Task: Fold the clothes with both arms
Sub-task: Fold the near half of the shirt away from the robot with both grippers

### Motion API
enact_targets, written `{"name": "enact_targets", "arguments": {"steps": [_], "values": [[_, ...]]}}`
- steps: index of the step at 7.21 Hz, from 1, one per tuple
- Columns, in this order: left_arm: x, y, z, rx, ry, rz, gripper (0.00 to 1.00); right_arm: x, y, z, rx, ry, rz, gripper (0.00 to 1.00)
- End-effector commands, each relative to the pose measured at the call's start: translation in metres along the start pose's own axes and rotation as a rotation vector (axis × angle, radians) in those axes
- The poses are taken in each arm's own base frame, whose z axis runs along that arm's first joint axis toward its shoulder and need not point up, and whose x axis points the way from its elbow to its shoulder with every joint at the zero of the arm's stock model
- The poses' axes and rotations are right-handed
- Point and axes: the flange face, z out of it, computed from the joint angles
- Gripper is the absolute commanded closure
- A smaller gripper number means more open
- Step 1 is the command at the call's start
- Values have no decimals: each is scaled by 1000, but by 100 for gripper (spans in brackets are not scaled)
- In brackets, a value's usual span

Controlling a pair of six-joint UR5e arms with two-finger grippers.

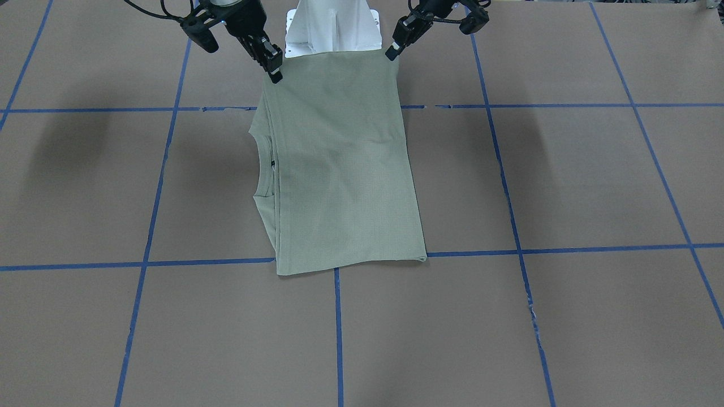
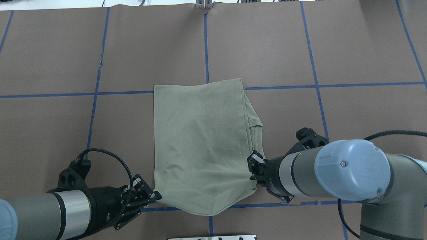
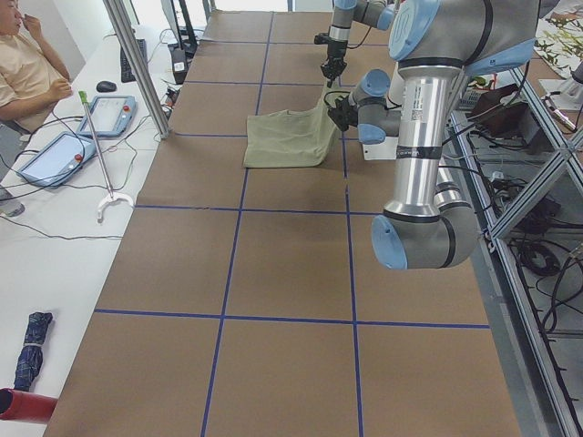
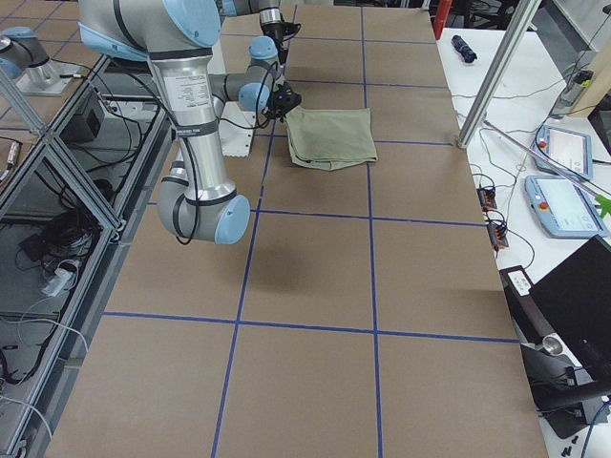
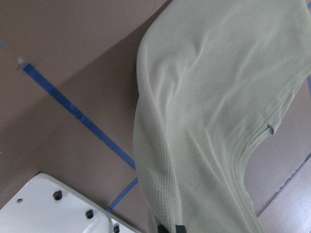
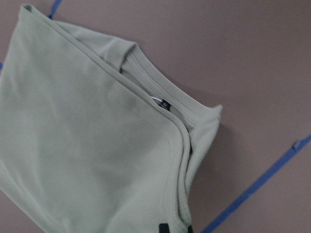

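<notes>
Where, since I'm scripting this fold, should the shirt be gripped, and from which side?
Grip the shirt at the two corners of its edge nearest the robot, coming from the robot's side: that edge faces both arms, collar to the right. The left gripper and right gripper pinch those corners.

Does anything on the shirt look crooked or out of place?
The shirt is not folded evenly: on the robot's right side the collar and lower layers stick out past the top layer. The near edge, held by the left gripper and right gripper, sags between them. No damage shows.
</notes>
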Motion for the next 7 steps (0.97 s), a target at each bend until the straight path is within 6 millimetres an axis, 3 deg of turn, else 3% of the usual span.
{"name": "enact_targets", "arguments": {"steps": [1,2,3,4,5,7], "values": [[46,-49,22,144,29,130,100,-62,-41,18,69,-25,16,100],[63,-69,37,197,24,160,100,-83,-60,24,96,-22,15,100],[75,-87,48,237,23,178,100,-99,-72,45,129,2,-17,100],[91,-100,60,269,28,193,100,-122,-75,61,150,13,-7,100],[93,-117,77,301,5,210,100,-142,-78,73,167,21,1,100],[91,-135,97,332,-31,251,100,-157,-96,104,165,-11,3,100]]}}
